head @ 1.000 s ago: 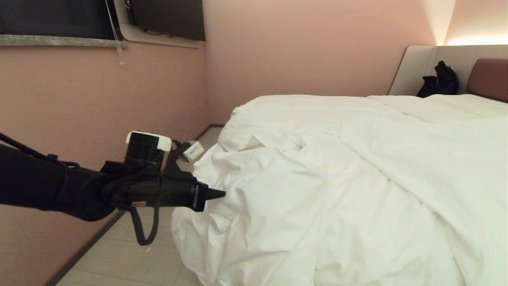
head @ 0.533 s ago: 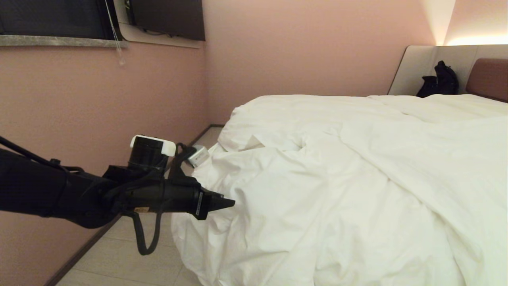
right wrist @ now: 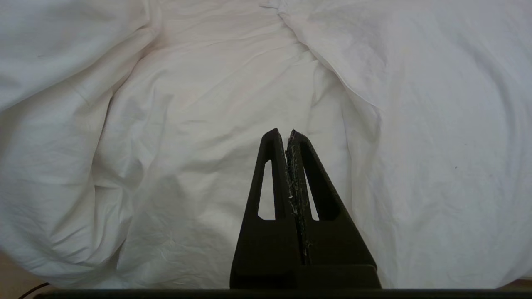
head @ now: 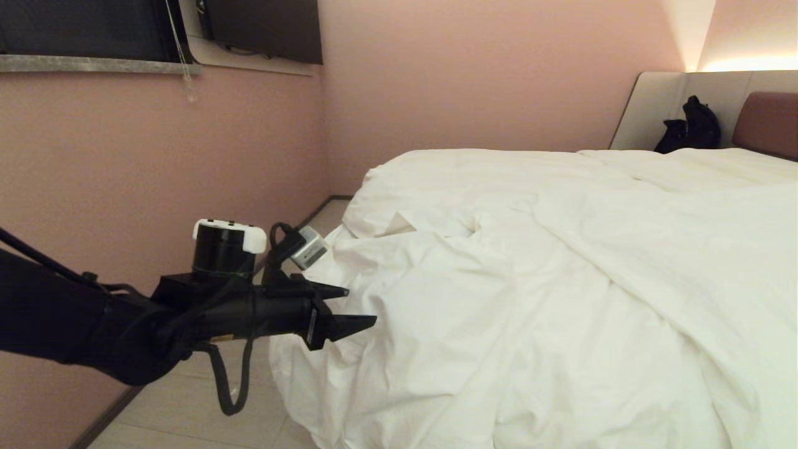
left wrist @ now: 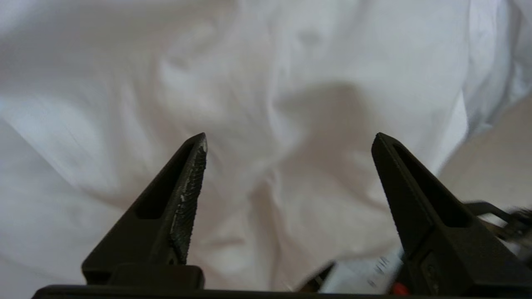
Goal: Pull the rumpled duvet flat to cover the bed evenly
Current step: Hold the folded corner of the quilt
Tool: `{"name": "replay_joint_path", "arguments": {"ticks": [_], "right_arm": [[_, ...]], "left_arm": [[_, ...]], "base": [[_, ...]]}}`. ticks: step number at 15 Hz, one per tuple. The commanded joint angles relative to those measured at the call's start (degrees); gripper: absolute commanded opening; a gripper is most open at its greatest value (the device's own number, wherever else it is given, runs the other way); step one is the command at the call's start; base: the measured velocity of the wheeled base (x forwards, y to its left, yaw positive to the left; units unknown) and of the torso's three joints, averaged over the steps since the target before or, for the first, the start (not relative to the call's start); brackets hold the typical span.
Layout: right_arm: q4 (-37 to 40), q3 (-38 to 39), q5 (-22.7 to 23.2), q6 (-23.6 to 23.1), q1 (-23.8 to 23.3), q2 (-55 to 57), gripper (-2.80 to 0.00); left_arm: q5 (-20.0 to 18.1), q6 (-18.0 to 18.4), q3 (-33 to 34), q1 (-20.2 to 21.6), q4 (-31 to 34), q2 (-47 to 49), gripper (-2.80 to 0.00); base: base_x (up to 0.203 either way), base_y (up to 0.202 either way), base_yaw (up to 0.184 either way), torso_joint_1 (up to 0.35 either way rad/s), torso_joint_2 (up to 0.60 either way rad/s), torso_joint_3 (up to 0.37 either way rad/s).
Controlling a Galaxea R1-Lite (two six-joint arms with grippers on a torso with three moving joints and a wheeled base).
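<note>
Left gripper (head: 358, 307) sat jaws spread, empty, at the bunched corner of the duvet (head: 530, 299) hanging off the bed's (head: 767, 121) near-left edge. Right gripper (right wrist: 289, 135) pressed shut above it. Duvet looked soft, bulky, light; best pinched at a thick corner fold.

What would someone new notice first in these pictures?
The big white duvet, bunched in folds over the bed, fills most of the head view. At its left corner the left gripper stands with its fingers spread open, right at the cloth. The right gripper hangs shut above the duvet.
</note>
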Motion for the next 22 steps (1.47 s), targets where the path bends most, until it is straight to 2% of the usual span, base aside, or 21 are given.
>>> {"name": "replay_joint_path", "arguments": {"ticks": [1, 4, 8, 13, 22], "right_arm": [[0.0, 0.0, 0.0, 0.0, 0.1, 0.0, -2.8], [0.0, 0.0, 0.0, 0.0, 0.1, 0.0, -2.8], [0.0, 0.0, 0.0, 0.0, 0.1, 0.0, -2.8], [0.0, 0.0, 0.0, 0.0, 0.1, 0.0, -2.8], [0.0, 0.0, 0.0, 0.0, 0.1, 0.0, -2.8]], "left_arm": [[-0.1, 0.3, 0.1, -0.4, -3.5, 1.8, 0.0], [-0.1, 1.2, -2.4, -1.0, -4.9, 5.0, 0.0], [0.1, 7.5, -5.3, -2.1, -5.1, 11.6, 0.0], [0.3, 7.8, -6.7, -4.3, -5.2, 14.8, 0.0], [0.7, 7.4, -6.1, -5.6, -5.3, 14.5, 0.0]], "base": [[0.0, 0.0, 0.0, 0.0, 0.0, 0.0], [0.0, 0.0, 0.0, 0.0, 0.0, 0.0], [0.0, 0.0, 0.0, 0.0, 0.0, 0.0], [0.0, 0.0, 0.0, 0.0, 0.0, 0.0], [0.0, 0.0, 0.0, 0.0, 0.0, 0.0]]}}
